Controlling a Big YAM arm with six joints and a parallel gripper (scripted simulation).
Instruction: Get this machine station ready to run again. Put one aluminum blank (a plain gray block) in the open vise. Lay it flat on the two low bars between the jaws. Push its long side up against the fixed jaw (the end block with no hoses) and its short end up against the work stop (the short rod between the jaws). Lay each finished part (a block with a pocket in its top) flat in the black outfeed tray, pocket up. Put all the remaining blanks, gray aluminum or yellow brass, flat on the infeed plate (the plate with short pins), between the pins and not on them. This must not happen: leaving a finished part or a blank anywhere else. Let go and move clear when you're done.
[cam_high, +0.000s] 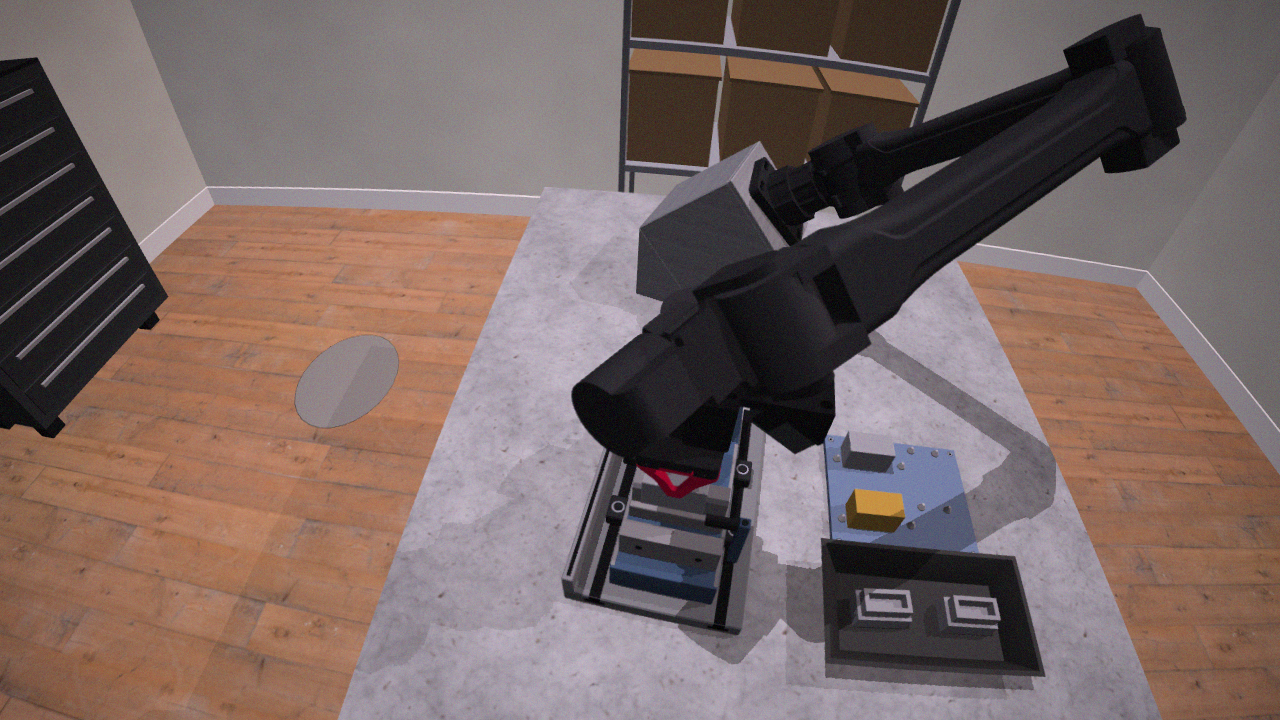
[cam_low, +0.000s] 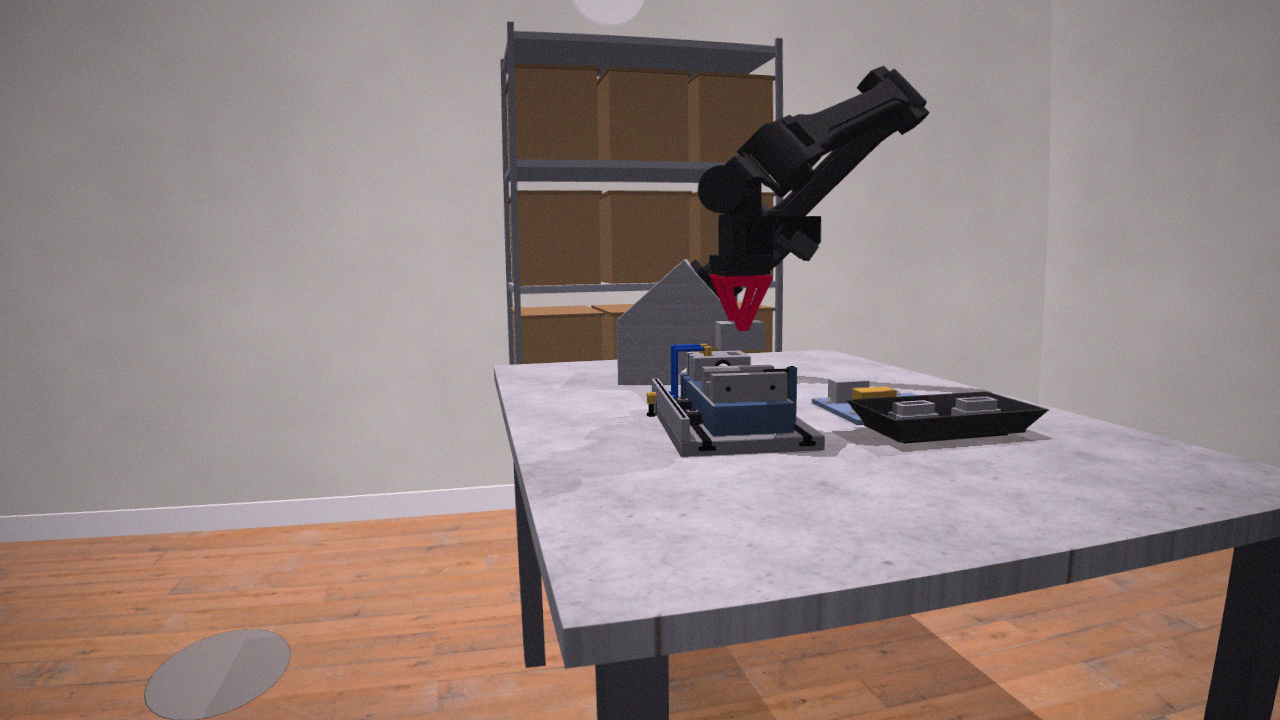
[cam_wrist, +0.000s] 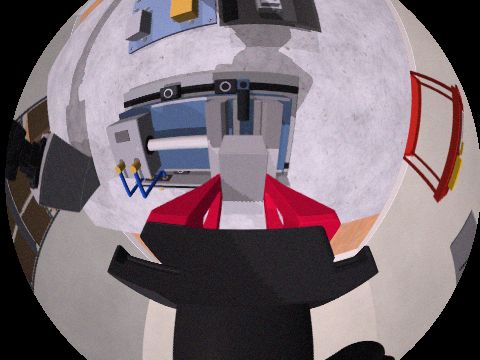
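The gripper (cam_low: 742, 326) is clamped on a plain gray aluminum blank (cam_wrist: 243, 170), held in the air above the vise (cam_high: 666, 537), over the gap between its jaws. The red fingers grip the blank on two opposite sides; it hangs clear of the vise. The work stop (cam_wrist: 243, 104), a short dark rod, stands in the vise opening.

To the right of the vise lies the blue infeed plate (cam_high: 944, 501), carrying one gray blank (cam_high: 868, 450) and one yellow brass blank (cam_high: 875, 507), apart from each other. Nearer the camera than the plate, also right of the vise, the black outfeed tray (cam_high: 930, 562) holds two finished parts (cam_high: 884, 605) (cam_high: 972, 611) side by side, pockets up.
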